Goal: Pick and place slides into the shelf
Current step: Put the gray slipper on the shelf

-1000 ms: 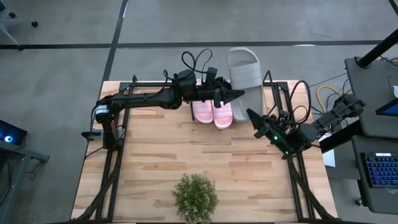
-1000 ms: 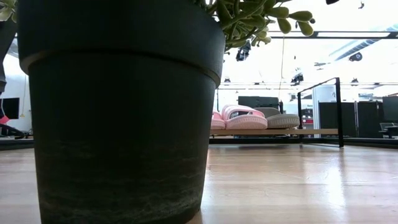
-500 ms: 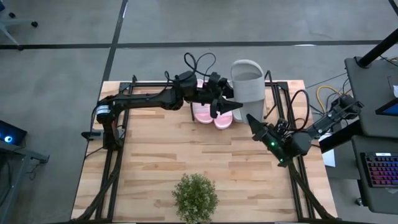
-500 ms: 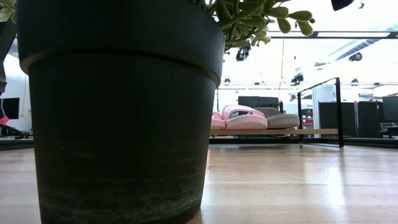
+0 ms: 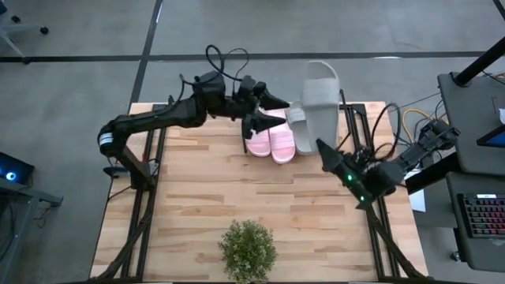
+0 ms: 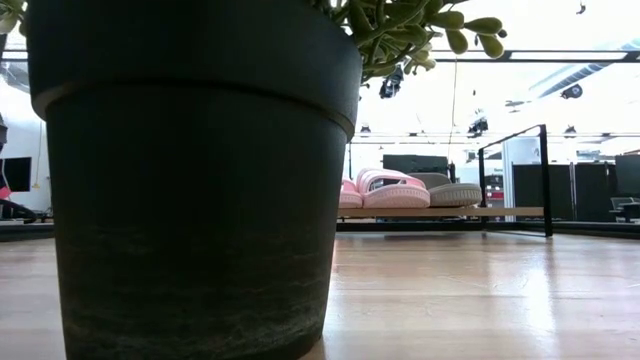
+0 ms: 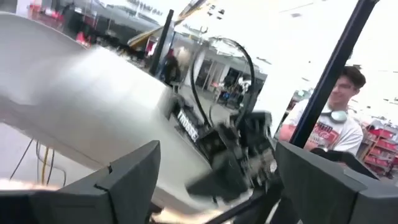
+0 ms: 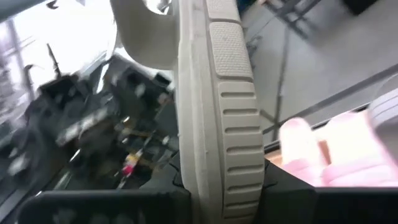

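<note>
A: Where is the grey slide [image 5: 319, 99] at this moment?

B: In the high view it is in the upper middle of the frame, right of centre, raised over the far edge of the worktop [image 5: 197, 197]. Its long axis runs up and down the picture, a little tilted, and its far end passes beyond the worktop edge. The right wrist view shows its ribbed sole edge [image 8: 227, 118] standing upright between that arm's own fingers.

A: So which pincer holds it?

B: The right pincer [image 5: 325, 151] is closed on the near end of the grey slide, which rises from it toward the top of the frame. The left pincer [image 5: 267, 110] is just left of the slide with its fingers spread wide, holding nothing.

A: And the shelf?

B: The shelf [image 6: 500, 211] lies along the far side of the worktop. The pink pair [image 5: 271, 141] sits on it already, and in the low view a grey slide [image 6: 447, 190] rests beside it. The free place seems to be right of the pink pair, almost below the held slide, so the right arm is the nearer one for lowering it
</note>
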You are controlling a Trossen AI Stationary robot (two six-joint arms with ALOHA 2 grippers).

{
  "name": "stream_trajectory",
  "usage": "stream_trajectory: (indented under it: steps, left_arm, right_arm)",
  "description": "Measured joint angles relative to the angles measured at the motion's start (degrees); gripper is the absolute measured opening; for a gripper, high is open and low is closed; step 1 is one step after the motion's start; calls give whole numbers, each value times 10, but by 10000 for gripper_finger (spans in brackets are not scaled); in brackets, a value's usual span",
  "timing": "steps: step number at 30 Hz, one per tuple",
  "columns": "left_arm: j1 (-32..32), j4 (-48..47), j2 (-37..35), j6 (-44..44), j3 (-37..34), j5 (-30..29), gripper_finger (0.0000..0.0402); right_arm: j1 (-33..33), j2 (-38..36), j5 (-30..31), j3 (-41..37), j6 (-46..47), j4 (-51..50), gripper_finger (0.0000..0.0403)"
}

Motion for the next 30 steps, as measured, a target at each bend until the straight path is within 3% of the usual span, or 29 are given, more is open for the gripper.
stream_trajectory:
  steps: [7, 16, 30]
  left_arm:
    - [6, -17, 12, 1, -28, -9, 302]
    - [3, 8, -9, -1, -26, -8, 302]
    - [4, 28, -59, 0, -26, -5, 302]
  right_arm:
    - [1, -5, -4, -4, 42, 2, 51]
    - [9, 2, 15, -116, 282, -2, 51]
    - [18, 9, 24, -253, 568, -1, 51]
